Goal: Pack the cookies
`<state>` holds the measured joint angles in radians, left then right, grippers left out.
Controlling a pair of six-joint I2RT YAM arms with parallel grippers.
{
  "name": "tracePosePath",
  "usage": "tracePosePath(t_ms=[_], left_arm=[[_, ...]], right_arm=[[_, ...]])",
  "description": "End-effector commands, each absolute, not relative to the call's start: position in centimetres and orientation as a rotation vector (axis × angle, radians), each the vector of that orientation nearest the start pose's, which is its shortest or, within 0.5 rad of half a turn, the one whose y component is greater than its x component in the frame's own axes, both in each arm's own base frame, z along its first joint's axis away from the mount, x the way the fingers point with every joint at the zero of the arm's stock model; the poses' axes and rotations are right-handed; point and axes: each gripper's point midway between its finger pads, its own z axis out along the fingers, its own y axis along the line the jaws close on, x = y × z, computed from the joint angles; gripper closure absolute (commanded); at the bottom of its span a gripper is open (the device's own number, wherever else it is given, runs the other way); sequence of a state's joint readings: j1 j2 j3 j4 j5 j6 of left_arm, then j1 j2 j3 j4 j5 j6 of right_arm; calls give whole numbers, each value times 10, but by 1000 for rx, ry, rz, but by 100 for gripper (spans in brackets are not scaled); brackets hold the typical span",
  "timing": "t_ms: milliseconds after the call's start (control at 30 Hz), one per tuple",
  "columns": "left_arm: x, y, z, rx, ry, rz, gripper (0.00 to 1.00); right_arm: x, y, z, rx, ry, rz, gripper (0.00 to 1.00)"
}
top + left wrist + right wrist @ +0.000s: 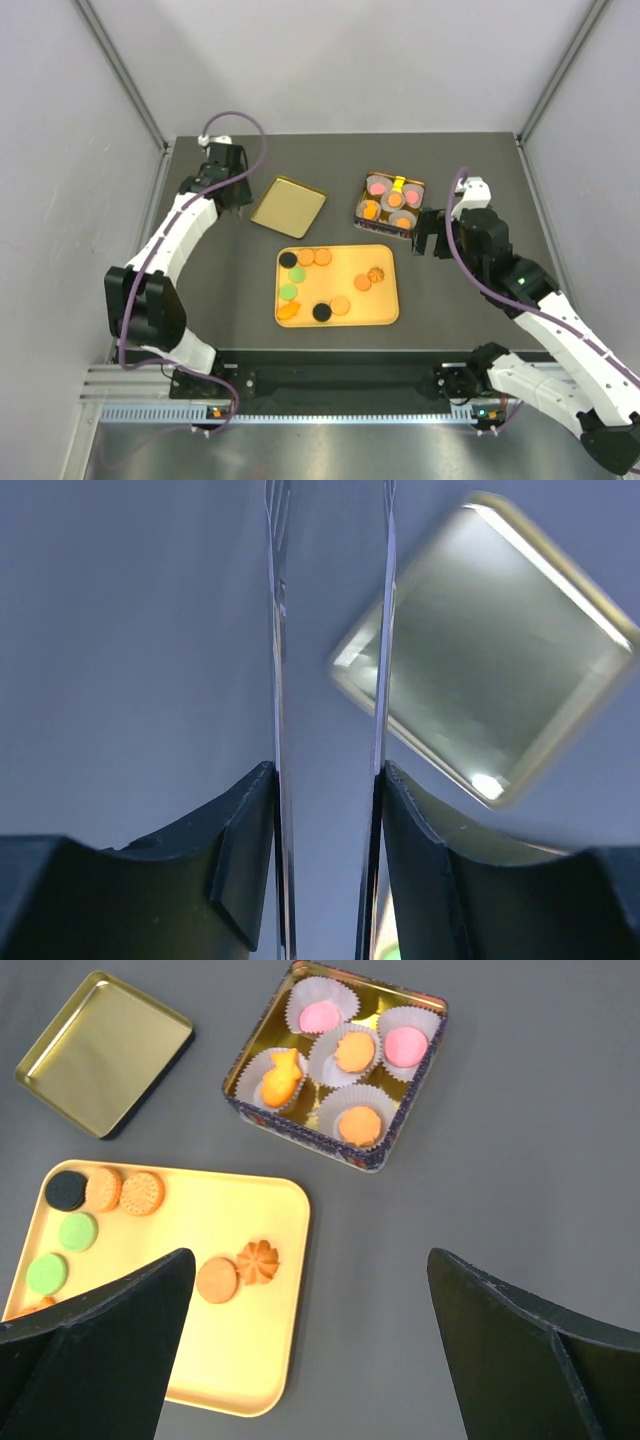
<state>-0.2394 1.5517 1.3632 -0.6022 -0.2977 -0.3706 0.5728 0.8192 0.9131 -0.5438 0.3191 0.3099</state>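
My right claw (308, 1260) stands wide and empty, at the right of the top view just beside the open tin (345, 1150). Loose cookies (217, 1279) lie on the yellow tray (230, 1220) at lower left of the right wrist view. One black, two green and some orange ones are along its left side, with a plain disc and a flower-edged one side by side near the middle. Five more sit in white paper cups (346, 998) inside the tin. My left claw (237, 207) is narrow, partly apart and holds nothing, at upper left near the gold lid (288, 207).
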Motion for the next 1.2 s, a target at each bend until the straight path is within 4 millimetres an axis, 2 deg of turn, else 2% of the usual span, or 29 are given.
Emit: tracePosePath(t_ms=[0,67,100,200,267,333,367,400,433,600,733,800,900,1067,1100,1167], left_arm=[[435,-42,188,-438,2200,5,49],[442,-24,181,-475,2190,64,48],[446,-8,167,-512,2205,107,47],[451,21,139,-584,2233,141,46],[452,27,116,-619,2278,136,46],[452,29,102,-627,2304,138,43],[449,41,89,-667,2324,162,43],[448,46,85,-684,2327,175,41],[445,49,73,-694,2348,187,38],[438,53,52,-725,2387,204,30],[430,52,41,-735,2410,207,14],[427,53,41,-739,2410,216,12],[425,58,55,-748,2386,245,9],[421,65,102,-743,2296,265,7],[423,65,119,-732,2265,254,7],[418,63,133,-720,2263,254,8]], right_arm=[[268,129,274,-68,1923,329,0],[268,131,272,-76,1929,335,0],[268,131,272,-80,1928,339,0],[266,131,273,-83,1924,340,0],[265,130,272,-84,1922,340,0],[265,130,271,-85,1924,341,0],[265,130,270,-86,1924,342,0],[264,130,269,-88,1927,342,0],[265,130,267,-88,1932,338,0],[265,131,262,-93,1945,334,0],[266,131,261,-93,1948,332,0],[266,131,261,-93,1947,331,0],[266,130,263,-94,1942,332,0],[265,130,263,-92,1942,329,0],[265,129,263,-91,1942,324,0],[265,128,262,-86,1946,320,0]])
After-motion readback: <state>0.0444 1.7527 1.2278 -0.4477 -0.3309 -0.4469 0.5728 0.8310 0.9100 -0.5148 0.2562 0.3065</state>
